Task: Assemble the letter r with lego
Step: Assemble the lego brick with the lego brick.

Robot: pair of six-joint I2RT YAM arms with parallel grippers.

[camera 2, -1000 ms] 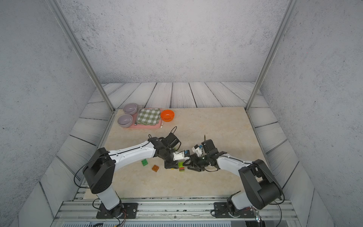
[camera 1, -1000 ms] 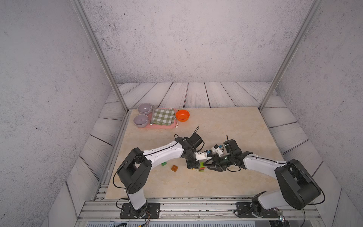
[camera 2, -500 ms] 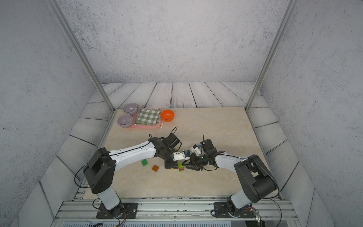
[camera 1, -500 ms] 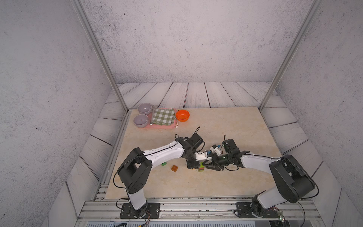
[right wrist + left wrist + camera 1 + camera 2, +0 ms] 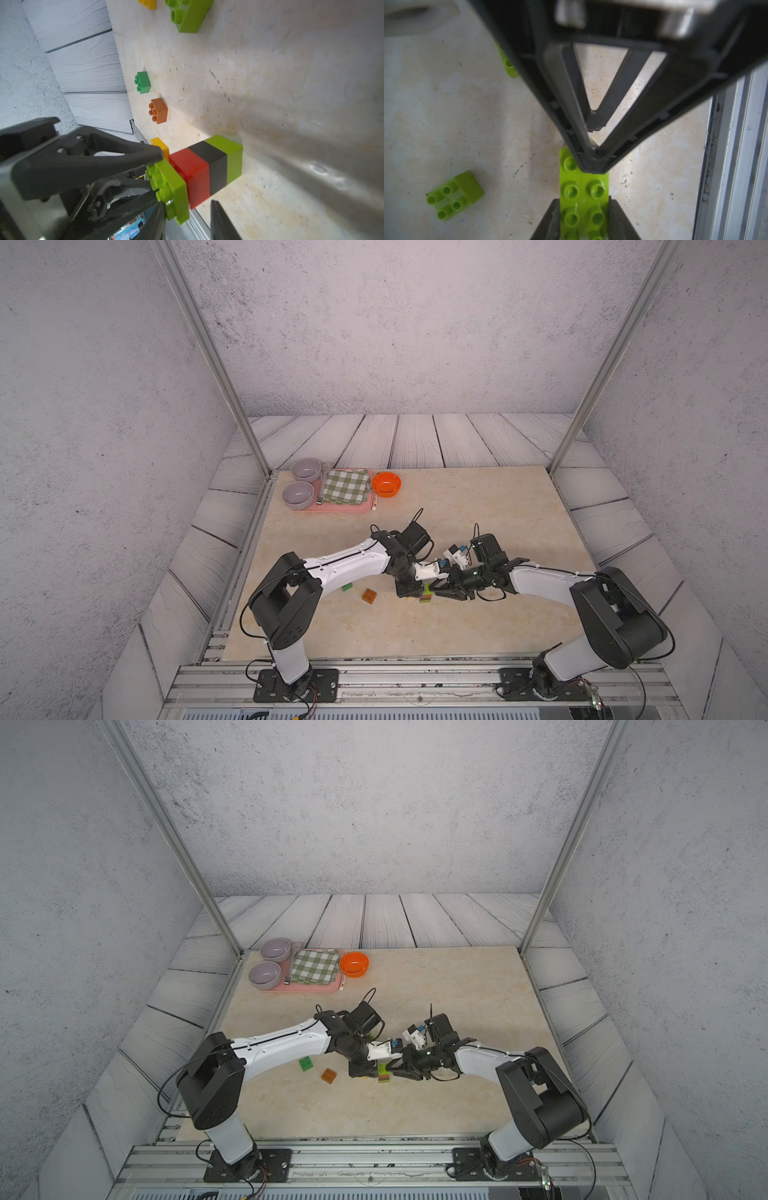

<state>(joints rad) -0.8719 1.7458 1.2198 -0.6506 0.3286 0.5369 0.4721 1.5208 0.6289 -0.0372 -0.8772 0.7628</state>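
**Left gripper** (image 5: 592,166): jaws closed on the sides of the long lime brick (image 5: 176,187), likely to seat it.

**Right gripper** (image 5: 583,200): partly open at that brick's end, one finger over its studs, apparently to steady it.

**Beneath the tips:** red brick (image 5: 195,176), black brick (image 5: 216,166) and lime base brick (image 5: 233,160), stacked as the letter's stem.

**Farther out:** brown-orange brick (image 5: 159,111) and dark green brick (image 5: 143,82), loose and unused.
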